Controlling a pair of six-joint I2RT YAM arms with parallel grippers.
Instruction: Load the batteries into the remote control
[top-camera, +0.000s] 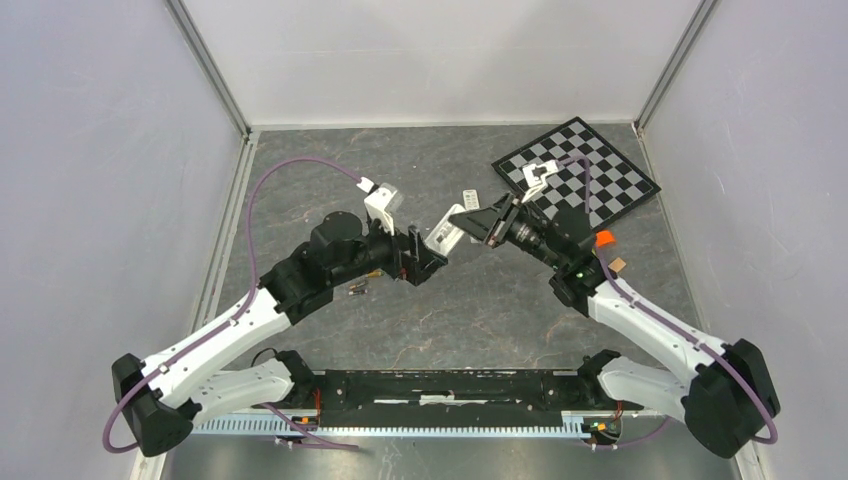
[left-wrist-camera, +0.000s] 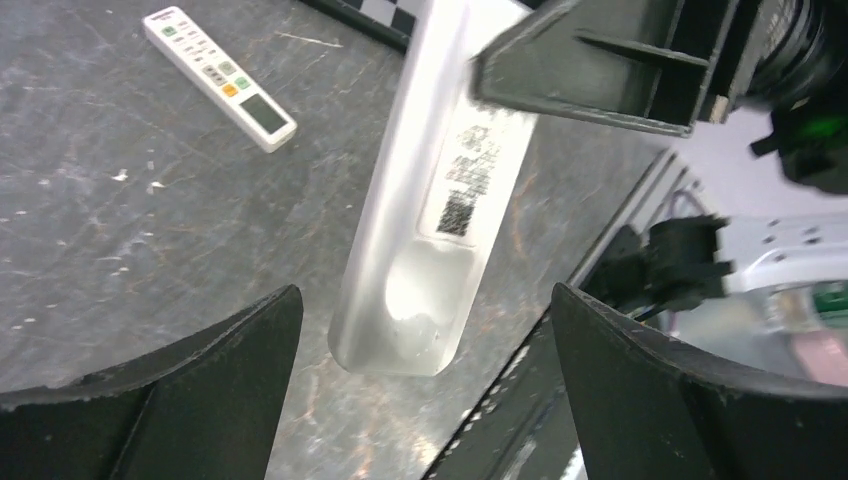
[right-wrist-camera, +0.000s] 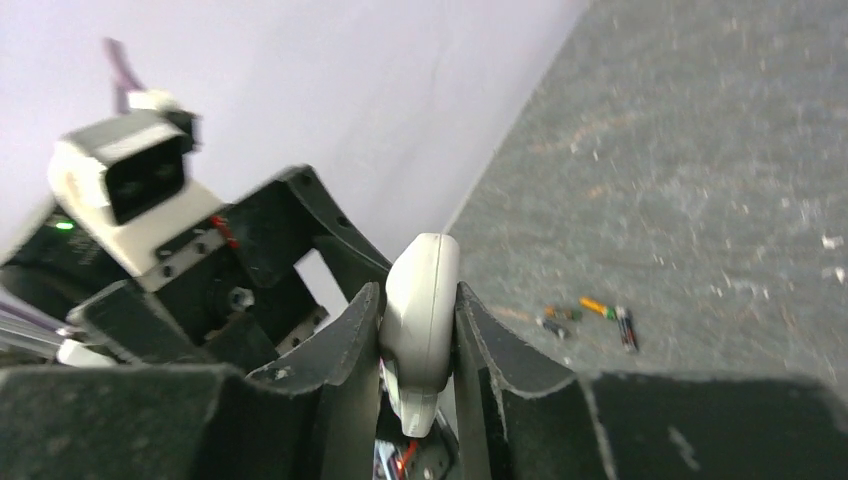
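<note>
Your right gripper (right-wrist-camera: 418, 312) clamps rigid, likely slick remote (left-wrist-camera: 432, 190) edgewise; left gripper (left-wrist-camera: 425, 293) gapes near its end. Pinch batteries (right-wrist-camera: 590, 318), likely roll-prone, mid-body.

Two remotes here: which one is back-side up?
The bigger remote clamped in the right gripper, label sticker showing; the small remote lies buttons-up on the table.

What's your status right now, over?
Right gripper shut on white remote. Left gripper open near its end. Batteries loose on table, not loaded. Nothing in the way seen.
</note>
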